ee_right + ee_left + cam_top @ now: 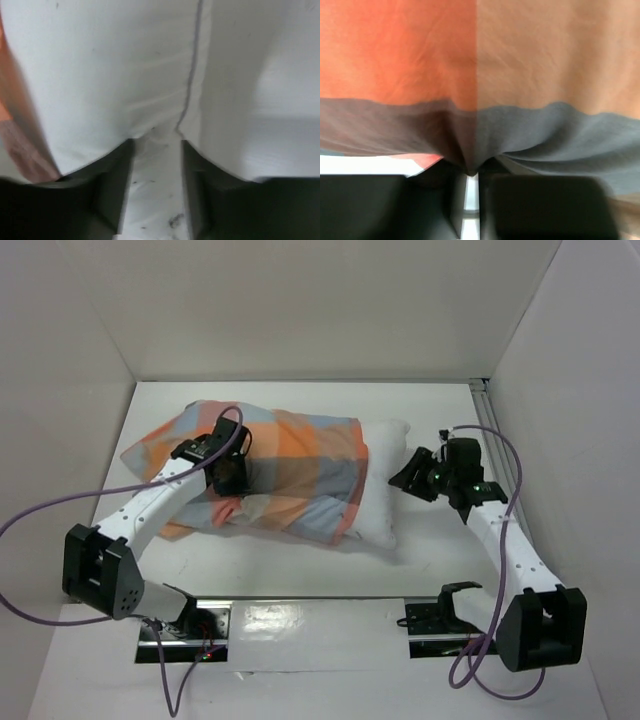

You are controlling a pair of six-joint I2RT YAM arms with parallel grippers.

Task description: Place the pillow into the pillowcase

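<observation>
- No text, label, brand, number or sign is coming through legibly in any of the three views.
- The pillowcase (300, 465) is showing coloured checks only, with nothing written on it.
- The pillow (385, 485) is showing plain white cloth and a seam, with no lettering.

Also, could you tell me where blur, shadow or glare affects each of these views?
Top external: evenly lit and sharp, soft shadow beneath the puffy white rectangular pillow; left wrist: orange and grey-blue checked cloth pillowcase fairly sharp, dark fingers blurred; right wrist: pillow seam soft, fingers out of focus and shadowed.
</observation>
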